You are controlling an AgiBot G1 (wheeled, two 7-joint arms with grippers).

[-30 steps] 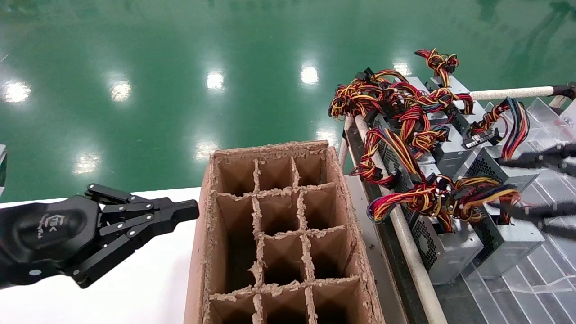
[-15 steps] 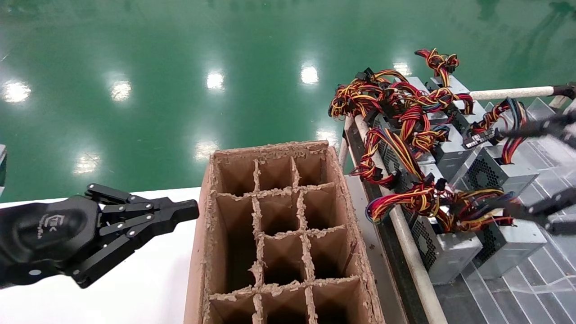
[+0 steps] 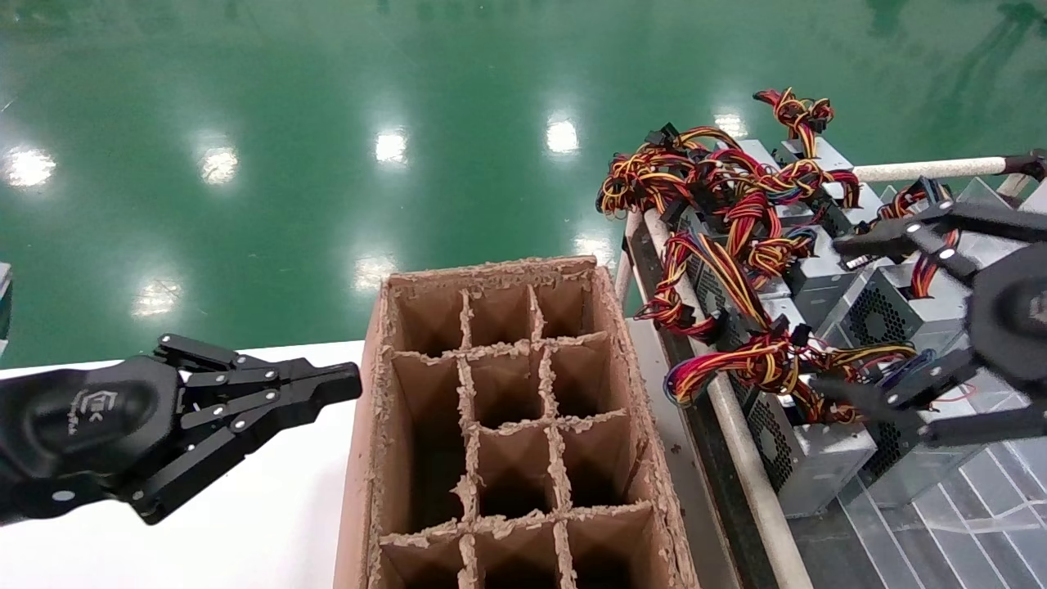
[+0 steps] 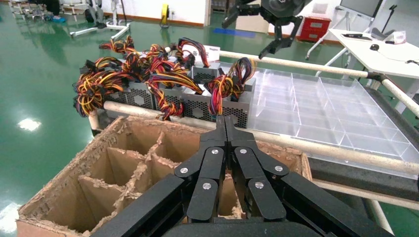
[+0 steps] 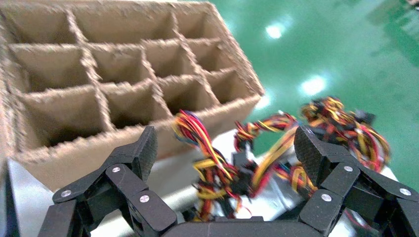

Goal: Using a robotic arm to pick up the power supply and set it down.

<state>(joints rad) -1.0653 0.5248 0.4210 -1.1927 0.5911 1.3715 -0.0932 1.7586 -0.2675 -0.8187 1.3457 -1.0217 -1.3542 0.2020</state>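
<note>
Several silver-grey power supplies stand in a row on the rack at the right, with red, yellow and black wire bundles (image 3: 777,360) lying over them. My right gripper (image 3: 855,315) hangs open over them, its fingers on either side of one power supply (image 3: 887,309) with a perforated side. In the right wrist view the open right gripper (image 5: 227,148) frames the wires (image 5: 217,173) and a grey box top (image 5: 274,205) without touching them. My left gripper (image 3: 348,383) is shut on nothing and parked over the white table, left of the cardboard box.
A tall cardboard box (image 3: 507,393) with divider cells stands in the middle beside the white table (image 3: 270,523). A white pipe rail (image 3: 744,442) borders the rack. Clear plastic trays (image 3: 981,507) lie right of the power supplies. Green floor lies beyond.
My right gripper has come in from the right edge and now shows partly over the power supplies, with its fingers spread. The left gripper has not moved.
</note>
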